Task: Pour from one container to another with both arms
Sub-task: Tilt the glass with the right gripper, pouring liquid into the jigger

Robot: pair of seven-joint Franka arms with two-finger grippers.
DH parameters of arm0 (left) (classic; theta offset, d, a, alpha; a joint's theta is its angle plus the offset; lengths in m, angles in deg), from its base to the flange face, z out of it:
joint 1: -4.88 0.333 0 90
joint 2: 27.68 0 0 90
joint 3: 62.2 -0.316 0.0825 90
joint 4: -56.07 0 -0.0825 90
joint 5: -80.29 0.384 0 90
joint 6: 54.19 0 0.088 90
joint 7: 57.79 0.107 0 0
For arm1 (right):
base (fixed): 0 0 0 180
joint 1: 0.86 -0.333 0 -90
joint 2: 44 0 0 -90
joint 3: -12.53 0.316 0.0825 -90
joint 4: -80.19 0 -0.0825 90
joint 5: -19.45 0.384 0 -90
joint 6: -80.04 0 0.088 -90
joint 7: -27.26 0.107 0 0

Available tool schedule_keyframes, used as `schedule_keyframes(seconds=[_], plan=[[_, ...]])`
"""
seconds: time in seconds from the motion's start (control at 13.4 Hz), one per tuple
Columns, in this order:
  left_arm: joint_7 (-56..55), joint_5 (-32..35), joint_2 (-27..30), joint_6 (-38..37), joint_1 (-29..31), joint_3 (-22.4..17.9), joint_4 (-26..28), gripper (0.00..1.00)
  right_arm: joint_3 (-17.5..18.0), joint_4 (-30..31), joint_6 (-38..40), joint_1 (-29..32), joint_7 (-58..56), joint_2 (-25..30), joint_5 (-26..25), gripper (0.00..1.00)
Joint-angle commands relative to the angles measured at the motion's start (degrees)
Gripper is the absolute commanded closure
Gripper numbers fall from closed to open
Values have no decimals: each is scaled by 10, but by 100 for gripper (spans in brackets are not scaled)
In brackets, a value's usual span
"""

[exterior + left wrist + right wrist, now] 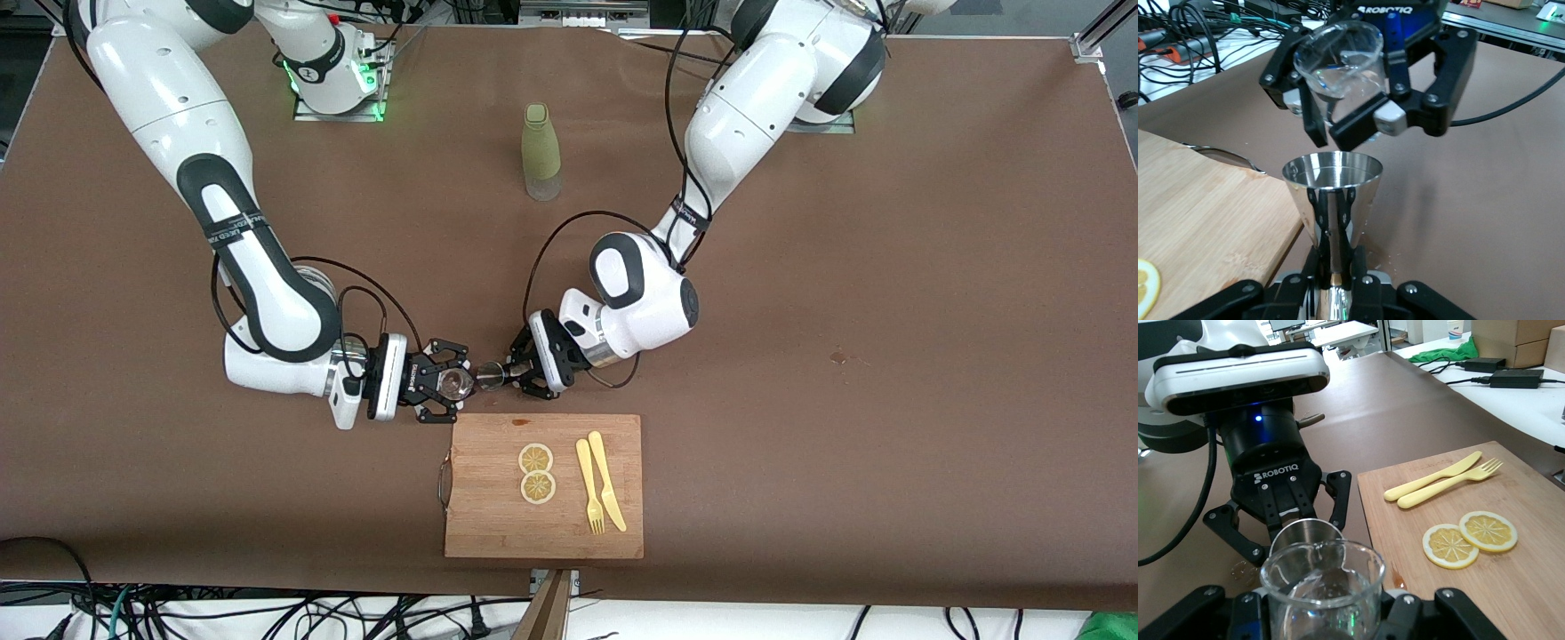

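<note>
Two arms meet just above the cutting board's (542, 524) edge nearest the robots: the right gripper (442, 384) is clamped on the glass cup (456, 383), and the left gripper (518, 369) is clamped on the jigger (490, 374), rims almost touching.
</note>
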Motion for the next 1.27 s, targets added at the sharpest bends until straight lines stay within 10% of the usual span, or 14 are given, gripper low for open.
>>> schedule_keyframes(seconds=[0.0, 1.19], plan=[[-5, -18, -19, 16, -13, -8, -34, 100, 8, 6, -7, 3, 14, 8, -20, 82], [-2, -18, -22, 16, -13, -8, -35, 100, 20, -3, -7, 3, 82, 8, -118, 84]])
